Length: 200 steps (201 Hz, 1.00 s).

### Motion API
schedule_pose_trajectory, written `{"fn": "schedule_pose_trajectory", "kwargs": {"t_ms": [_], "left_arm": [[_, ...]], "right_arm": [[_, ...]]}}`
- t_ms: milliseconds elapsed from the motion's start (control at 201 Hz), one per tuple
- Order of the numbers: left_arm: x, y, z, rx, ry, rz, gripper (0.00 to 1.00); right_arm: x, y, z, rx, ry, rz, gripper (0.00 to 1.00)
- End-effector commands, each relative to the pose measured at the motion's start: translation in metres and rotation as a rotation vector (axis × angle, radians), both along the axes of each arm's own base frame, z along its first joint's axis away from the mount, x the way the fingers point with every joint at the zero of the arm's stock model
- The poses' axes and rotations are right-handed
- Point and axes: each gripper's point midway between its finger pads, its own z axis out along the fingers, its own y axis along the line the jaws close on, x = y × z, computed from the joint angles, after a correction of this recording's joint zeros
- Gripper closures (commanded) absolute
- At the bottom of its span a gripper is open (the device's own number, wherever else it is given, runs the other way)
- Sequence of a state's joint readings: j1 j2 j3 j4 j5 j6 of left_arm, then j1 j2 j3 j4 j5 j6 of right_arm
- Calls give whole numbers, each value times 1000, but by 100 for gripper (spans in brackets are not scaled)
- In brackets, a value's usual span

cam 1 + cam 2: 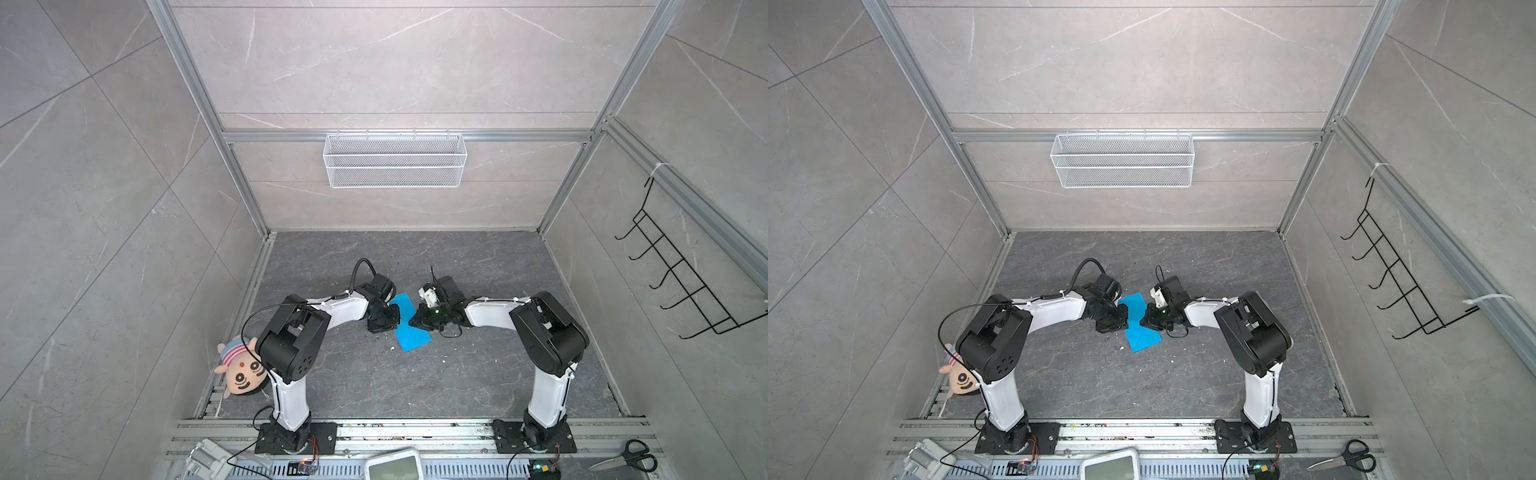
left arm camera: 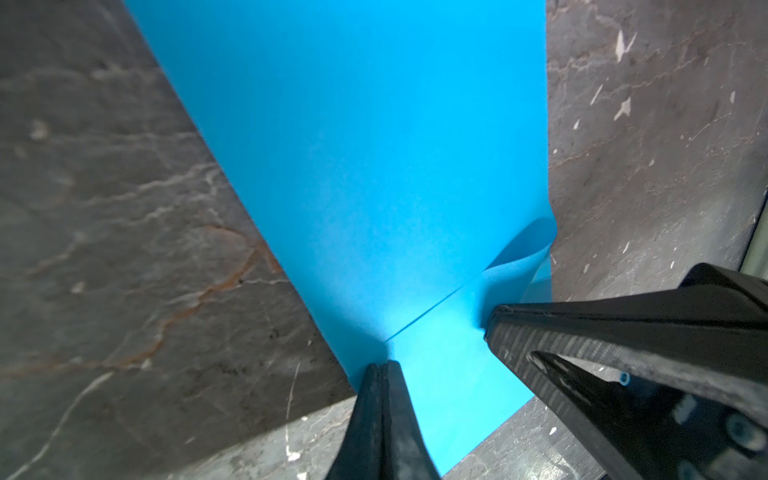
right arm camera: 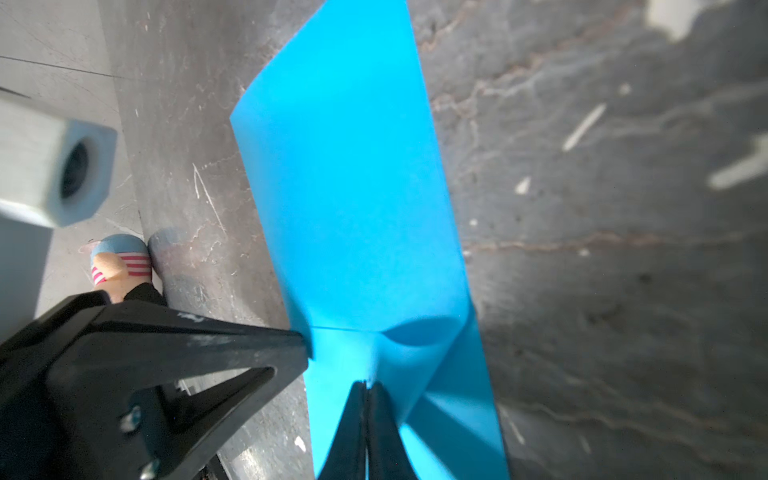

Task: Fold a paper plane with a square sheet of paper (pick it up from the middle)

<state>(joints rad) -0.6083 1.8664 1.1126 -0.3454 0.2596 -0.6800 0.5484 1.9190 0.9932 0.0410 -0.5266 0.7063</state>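
Note:
The square sheet of paper [image 1: 412, 337] [image 1: 1143, 337], bright blue, lies folded into a long strip at mid-table, between both grippers. My left gripper [image 2: 382, 365] [image 1: 397, 312] is shut, and its tip rests on the strip's edge where a slanted crease ends. My right gripper [image 3: 367, 384] [image 1: 412, 322] is shut on a corner flap [image 2: 515, 264] that curls up and over the strip. In the left wrist view the right fingers [image 2: 540, 328] sit close beside the crease. In the right wrist view the left fingers [image 3: 232, 345] touch the strip's far edge. No paper plane is in view.
A plush doll [image 1: 240, 369] lies by the left arm's base at the table's left edge. A white wire basket [image 1: 395, 160] hangs on the back wall and a black hook rack [image 1: 681, 282] on the right wall. Scissors [image 1: 628, 458] lie at the front right. Small white scraps dot the table.

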Motion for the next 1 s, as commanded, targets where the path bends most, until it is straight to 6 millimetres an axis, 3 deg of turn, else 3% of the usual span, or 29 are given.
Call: {"fn": "schedule_pose_trajectory", "kwargs": {"t_ms": [0, 189, 373, 513, 742, 991], "left_arm": [[1, 4, -8, 48, 1, -24, 100], [9, -8, 11, -11, -41, -39, 100], [16, -17, 43, -85, -108, -25, 87], [3, -19, 54, -115, -122, 10, 77], [-33, -36, 52, -120, -111, 1, 76], [-53, -33, 24, -55, -37, 11, 87]], "right_arm": [[-7, -11, -19, -50, 44, -21, 91], [-9, -16, -25, -69, 55, -38, 92], [-10, -19, -27, -80, 59, -55, 92], [-10, -22, -30, -89, 67, -73, 92], [-11, -24, -35, -95, 80, -94, 92], [-11, -26, -37, -98, 90, -109, 92]]}}
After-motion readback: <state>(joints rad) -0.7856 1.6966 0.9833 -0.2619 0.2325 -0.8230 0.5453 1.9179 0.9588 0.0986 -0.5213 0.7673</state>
